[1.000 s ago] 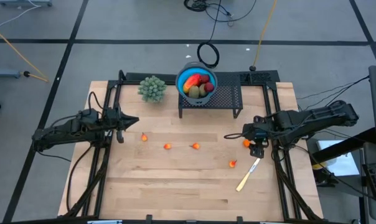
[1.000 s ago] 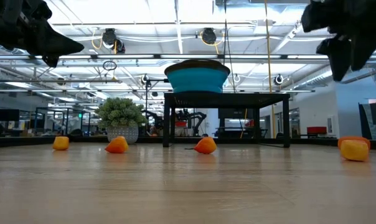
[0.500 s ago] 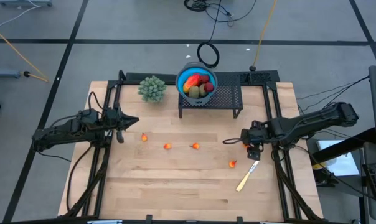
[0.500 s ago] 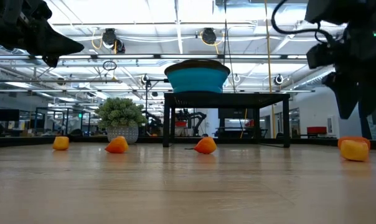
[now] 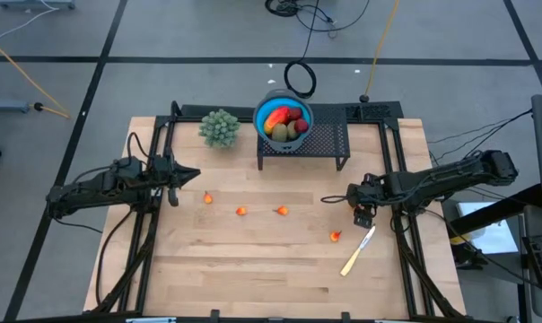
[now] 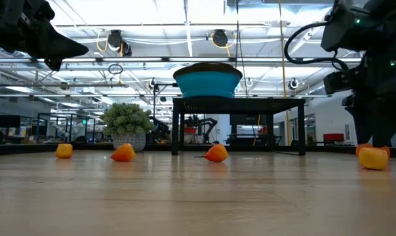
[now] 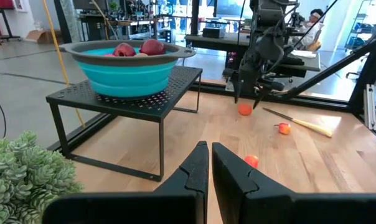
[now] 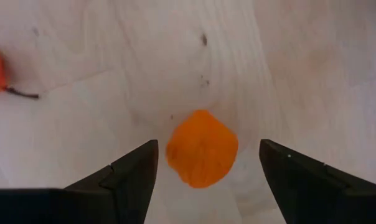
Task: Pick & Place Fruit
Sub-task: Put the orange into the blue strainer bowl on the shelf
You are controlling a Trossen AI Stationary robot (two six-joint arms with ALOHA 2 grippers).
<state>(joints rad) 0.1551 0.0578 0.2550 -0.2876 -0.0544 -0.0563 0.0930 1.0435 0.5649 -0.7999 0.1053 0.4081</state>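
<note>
1. The wooden table takes up most of the floor space in front of me, with a dark arm reaching in from each side.
2. At the far edge stands a black metal stand with a blue bowl on it. The bowl holds a red-yellow fruit, dark red balls and a brown-olive piece.
3. A green bushy plant sits just beside the stand, on the left arm's side.
4. The right gripper hangs low over the table on the right side, its fingers spread wide with nothing held. An orange fruit lies on the wood directly between them, and I see no contact yet.
5. The left gripper hovers above the table on the left side, pointing inward. Its fingers are pressed together and hold nothing.
6. A pale knife lies on the wood near the right gripper, on the near side of it.
7. Four more small orange bits lie loose on the table: three in a row across the middle, and one just beside the knife.
</note>
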